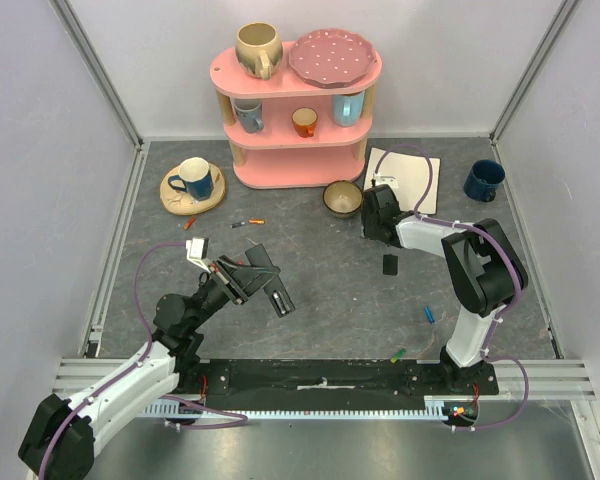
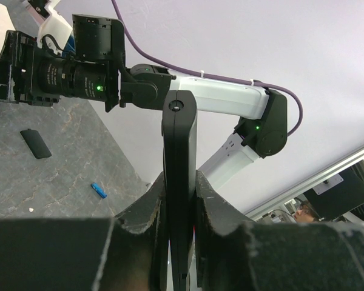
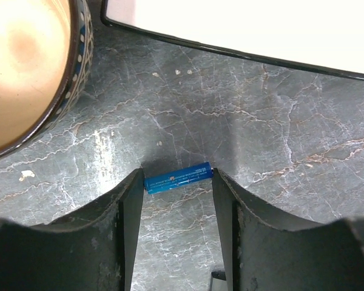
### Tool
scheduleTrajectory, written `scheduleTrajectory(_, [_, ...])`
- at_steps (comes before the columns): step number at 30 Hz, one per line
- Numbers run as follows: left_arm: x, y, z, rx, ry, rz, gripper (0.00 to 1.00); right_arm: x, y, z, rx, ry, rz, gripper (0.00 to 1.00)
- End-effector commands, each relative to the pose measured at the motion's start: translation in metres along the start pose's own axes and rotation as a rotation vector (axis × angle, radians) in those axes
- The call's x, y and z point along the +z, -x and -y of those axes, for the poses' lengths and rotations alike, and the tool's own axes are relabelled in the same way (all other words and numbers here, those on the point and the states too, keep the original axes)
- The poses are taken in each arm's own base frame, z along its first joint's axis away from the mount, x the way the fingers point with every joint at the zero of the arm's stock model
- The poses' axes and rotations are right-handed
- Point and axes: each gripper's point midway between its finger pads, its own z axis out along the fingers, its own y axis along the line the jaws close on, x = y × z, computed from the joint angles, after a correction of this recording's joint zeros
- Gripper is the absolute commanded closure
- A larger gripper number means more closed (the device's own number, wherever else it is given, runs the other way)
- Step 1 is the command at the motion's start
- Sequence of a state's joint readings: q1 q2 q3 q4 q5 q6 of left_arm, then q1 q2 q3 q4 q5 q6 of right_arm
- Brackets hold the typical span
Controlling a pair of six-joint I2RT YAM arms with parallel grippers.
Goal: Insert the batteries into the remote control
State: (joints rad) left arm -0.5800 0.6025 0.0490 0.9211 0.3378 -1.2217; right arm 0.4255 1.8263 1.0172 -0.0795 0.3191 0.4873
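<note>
My left gripper (image 1: 252,277) is shut on the black remote control (image 1: 277,297) and holds it above the table. In the left wrist view the remote (image 2: 179,133) stands edge-on between the fingers (image 2: 139,212). My right gripper (image 1: 377,222) is low over the table beside the bowl. Its fingertips touch both ends of a blue battery (image 3: 178,177), which they grip lengthwise. A second blue battery (image 1: 430,313) and a green one (image 1: 398,353) lie at the front right. Orange batteries (image 1: 250,222) lie near the shelf. A small black cover piece (image 1: 390,264) lies on the table.
A brown bowl (image 1: 342,197) stands just left of my right gripper, close in the right wrist view (image 3: 24,60). A cream mat (image 1: 408,178) lies behind it. A pink shelf (image 1: 298,110) with cups stands at the back, a blue mug (image 1: 483,180) at the right, and another on a coaster (image 1: 192,180) at the left.
</note>
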Motion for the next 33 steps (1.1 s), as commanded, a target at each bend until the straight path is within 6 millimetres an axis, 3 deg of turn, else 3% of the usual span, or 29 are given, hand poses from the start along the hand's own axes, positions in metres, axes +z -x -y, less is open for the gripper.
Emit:
scheduleTrajectory(1, [-0.019, -0.016, -0.034, 0.014, 0.070, -0.010, 0.98, -0.002, -0.017, 0.014, -0.008, -0.034, -0.040, 0.46])
scheduleTrajectory(7, [-0.019, -0.016, -0.034, 0.013, 0.069, -0.010, 0.98, -0.005, -0.019, 0.017, -0.003, -0.036, -0.040, 0.55])
scheduleTrajectory(12, [-0.019, -0.016, -0.036, 0.010, 0.076, -0.011, 0.98, -0.020, -0.017, 0.016, 0.033, -0.011, -0.009, 0.59])
scheduleTrajectory(18, [-0.019, -0.016, -0.039, 0.015, 0.089, -0.006, 0.98, -0.059, -0.017, -0.005, 0.048, 0.060, 0.058, 0.60])
scheduleTrajectory(22, [-0.018, -0.015, -0.038, 0.021, 0.087, -0.004, 0.98, -0.087, -0.027, -0.028, 0.019, 0.125, 0.078, 0.61])
scheduleTrajectory(33, [-0.020, -0.019, -0.044, 0.005, 0.107, -0.016, 0.98, -0.118, -0.057, -0.057, -0.074, 0.220, 0.075, 0.62])
